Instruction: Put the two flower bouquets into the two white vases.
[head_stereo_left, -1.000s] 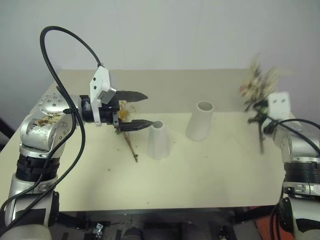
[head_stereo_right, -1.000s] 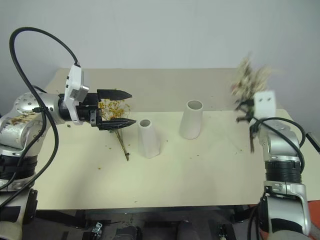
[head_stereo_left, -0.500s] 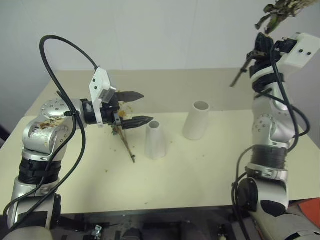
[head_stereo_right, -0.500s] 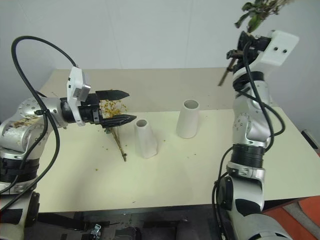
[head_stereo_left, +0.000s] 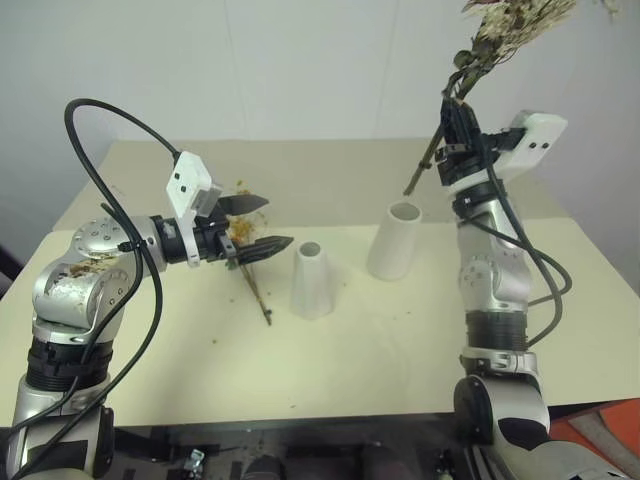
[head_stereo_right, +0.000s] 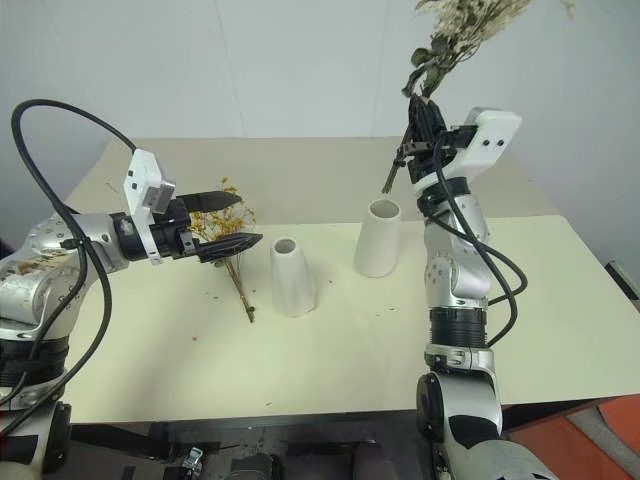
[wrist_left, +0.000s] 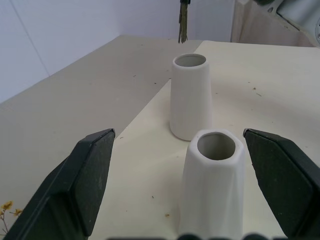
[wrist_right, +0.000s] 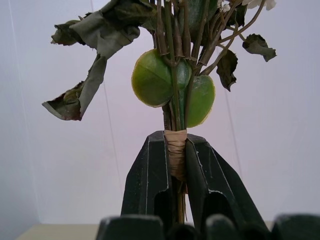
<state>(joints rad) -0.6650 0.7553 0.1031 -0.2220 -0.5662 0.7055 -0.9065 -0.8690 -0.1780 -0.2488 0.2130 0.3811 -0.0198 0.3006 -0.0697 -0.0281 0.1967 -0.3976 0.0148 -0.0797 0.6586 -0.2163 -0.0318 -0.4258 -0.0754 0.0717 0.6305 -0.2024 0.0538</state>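
Left eye view: I saw the right gripper (head_stereo_left: 458, 128) raised above the table (head_stereo_left: 400, 340), clamped on the wrapped stems of the cream-white bouquet (head_stereo_left: 505, 25). The bouquet's long axis ran steeply, heads up and away, cut stem ends pointing down toward the wide vase (head_stereo_left: 396, 241). The stem ends hung above and just behind that vase's mouth, not yet inside. I judged the next move to depend on bringing the stems upright over that mouth, then lowering.

Right eye view: I noted the left gripper (head_stereo_right: 228, 222) with its fingers apart, holding nothing, pointing level toward the cone vase (head_stereo_right: 291, 277). The yellow-orange bouquet (head_stereo_right: 228, 240) lay flat on the table below and just behind that gripper, blossoms away from me, stems running back toward the near edge. The left arm was the nearer one to this bouquet; the right arm was well apart from it.

Left wrist view: I saw both black fingers (wrist_left: 92, 172) spread wide, framing the cone vase (wrist_left: 213, 186) in front and the wide vase (wrist_left: 189, 97) behind it. Dark stem ends (wrist_left: 183, 22) hung above the wide vase's mouth, seemingly just beyond it.

Right wrist view: I confirmed the fingers (wrist_right: 145, 177) closed together on the bound stems, green leaves (wrist_right: 155, 77) directly above the grip.
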